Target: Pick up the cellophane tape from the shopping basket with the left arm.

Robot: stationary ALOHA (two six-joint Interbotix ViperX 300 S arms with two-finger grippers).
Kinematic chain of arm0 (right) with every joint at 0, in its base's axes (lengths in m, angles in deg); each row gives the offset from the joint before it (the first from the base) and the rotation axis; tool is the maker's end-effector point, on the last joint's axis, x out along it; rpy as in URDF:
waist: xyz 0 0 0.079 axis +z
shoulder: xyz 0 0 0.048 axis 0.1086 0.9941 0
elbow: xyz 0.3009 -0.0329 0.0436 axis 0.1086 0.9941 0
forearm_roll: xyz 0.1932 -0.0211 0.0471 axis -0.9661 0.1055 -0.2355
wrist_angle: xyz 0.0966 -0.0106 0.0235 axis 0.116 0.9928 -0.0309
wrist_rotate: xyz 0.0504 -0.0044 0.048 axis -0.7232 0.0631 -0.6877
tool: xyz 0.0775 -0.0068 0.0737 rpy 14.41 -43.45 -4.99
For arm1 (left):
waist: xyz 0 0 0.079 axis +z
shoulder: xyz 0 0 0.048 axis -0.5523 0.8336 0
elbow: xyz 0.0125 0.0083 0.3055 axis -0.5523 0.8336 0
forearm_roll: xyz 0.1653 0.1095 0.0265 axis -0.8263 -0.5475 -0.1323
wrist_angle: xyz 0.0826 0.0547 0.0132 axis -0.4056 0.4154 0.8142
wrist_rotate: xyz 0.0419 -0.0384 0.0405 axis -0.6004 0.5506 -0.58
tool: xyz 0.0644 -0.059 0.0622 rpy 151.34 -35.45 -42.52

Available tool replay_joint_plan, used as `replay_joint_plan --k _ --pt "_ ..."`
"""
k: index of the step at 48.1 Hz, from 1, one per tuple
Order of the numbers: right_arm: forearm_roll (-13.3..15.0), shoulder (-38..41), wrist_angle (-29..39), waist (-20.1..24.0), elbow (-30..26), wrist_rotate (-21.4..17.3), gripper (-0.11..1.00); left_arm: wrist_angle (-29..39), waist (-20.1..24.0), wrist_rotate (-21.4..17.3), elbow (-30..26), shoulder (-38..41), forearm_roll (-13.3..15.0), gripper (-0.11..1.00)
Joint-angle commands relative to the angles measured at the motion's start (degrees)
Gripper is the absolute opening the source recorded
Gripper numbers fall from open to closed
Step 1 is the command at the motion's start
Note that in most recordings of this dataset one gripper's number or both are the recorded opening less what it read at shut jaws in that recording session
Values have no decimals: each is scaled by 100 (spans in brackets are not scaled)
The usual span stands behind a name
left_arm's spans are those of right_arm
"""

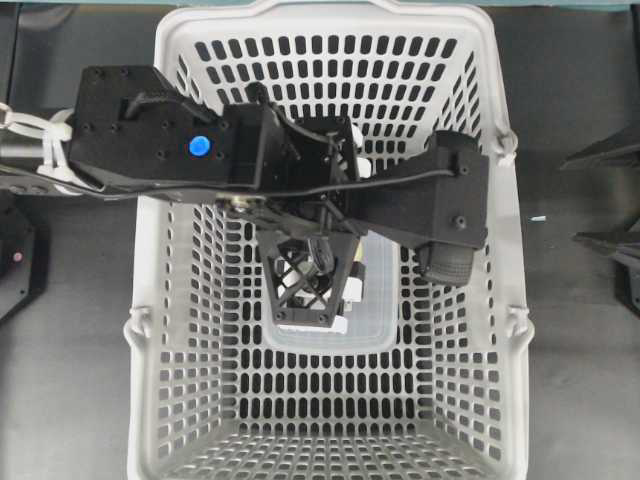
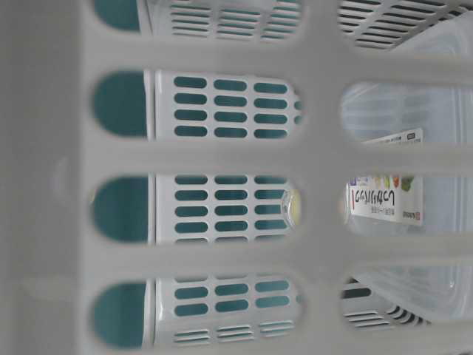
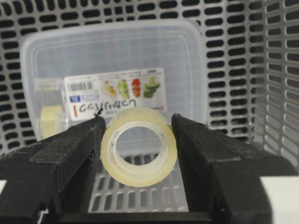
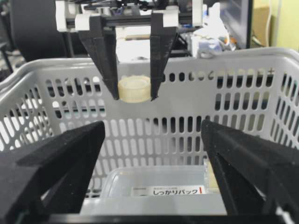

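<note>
The tape (image 3: 138, 145) is off the basket (image 1: 160, 300) floor, pinched between the left gripper's (image 3: 137, 140) two black fingers and held in the air above the box (image 3: 112, 56). From the left wrist camera the pale ring faces the lens, one finger (image 3: 70, 154) at its 9 o'clock and the other at its 3 o'clock, both touching its rim.

Largest first: the grey slotted basket fills the overhead view, with the left arm (image 1: 170, 140) reaching in from 9 o'clock and bending down over the middle. The clear box (image 1: 380, 300) with its printed label lies on the basket floor, under the arm and toward 6 o'clock of it. Through the box's wall at 9 o'clock of the left wrist view a second pale roll (image 3: 50, 116) shows.

The right gripper (image 4: 149, 163) points sideways with its fingers spread wide apart, gripping nothing. Between them, at 12 o'clock in its camera, the left gripper (image 4: 134, 91) hangs down with the tape (image 4: 134, 88) level with the top of the far basket wall, well above the box (image 4: 154, 191).

In the table-level view the tape cannot be made out with certainty; the box label (image 2: 386, 181) shows through the basket wall at 3 o'clock.
</note>
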Motion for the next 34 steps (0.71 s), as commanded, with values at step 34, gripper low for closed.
replay_joint_plan --k 34 --pt "-18 35 -105 9 -44 -9 80 -18 88 9 -53 -53 -26 49"
